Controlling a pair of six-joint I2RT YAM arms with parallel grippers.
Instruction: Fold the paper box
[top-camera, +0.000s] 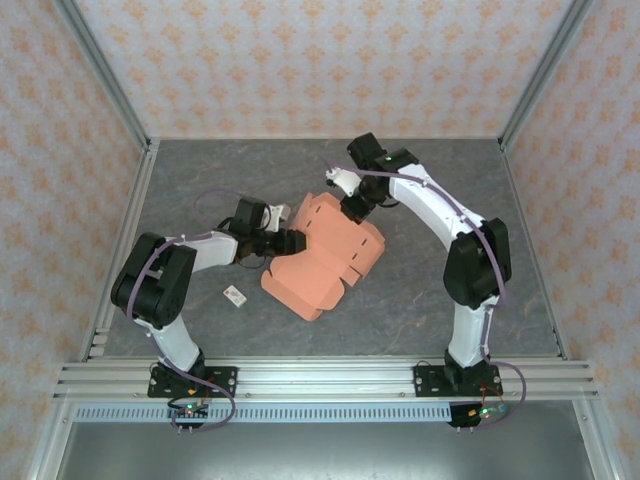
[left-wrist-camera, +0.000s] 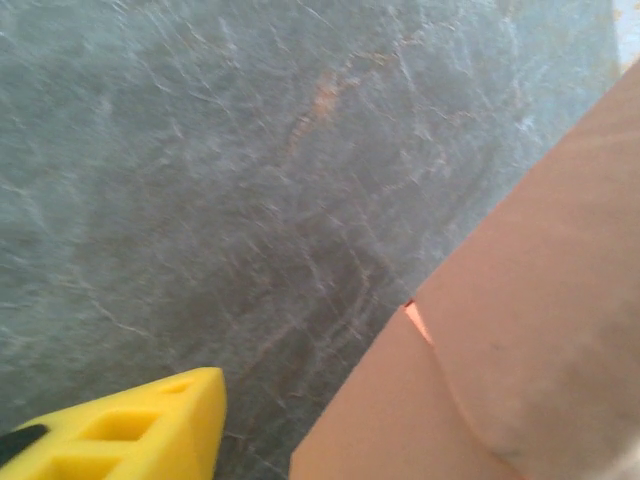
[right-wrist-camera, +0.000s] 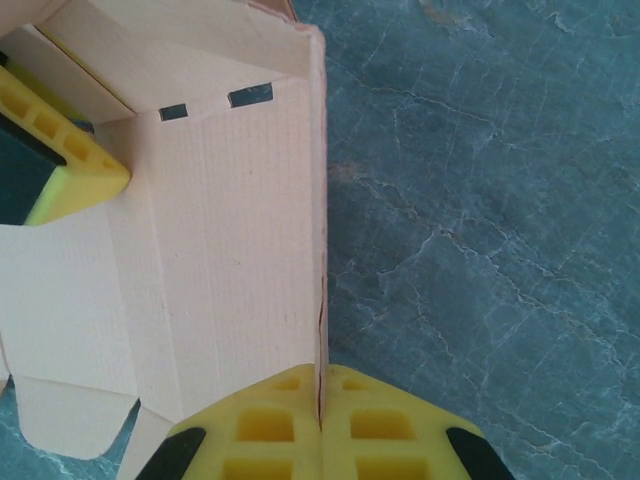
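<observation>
One paper box (right-wrist-camera: 220, 250) edge, pinched tight by the right hand (right-wrist-camera: 320, 425).

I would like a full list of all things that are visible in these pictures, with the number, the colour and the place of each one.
paper box: one, salmon-orange, partly folded, middle of the table.
white tag: one, white with a red mark, on the table left of the paper box, not touching it.
table: one, grey marbled, under everything.
walls: three, pale with an orange pattern, around the table.
rails: silver metal, along the near edge.
left arm: one, black and white, near left.
right arm: one, black and white, near right.
left gripper: one, yellow fingers, at the box's left edge, open.
right gripper: one, yellow fingers, at the box's far side, shut on a panel edge.
</observation>
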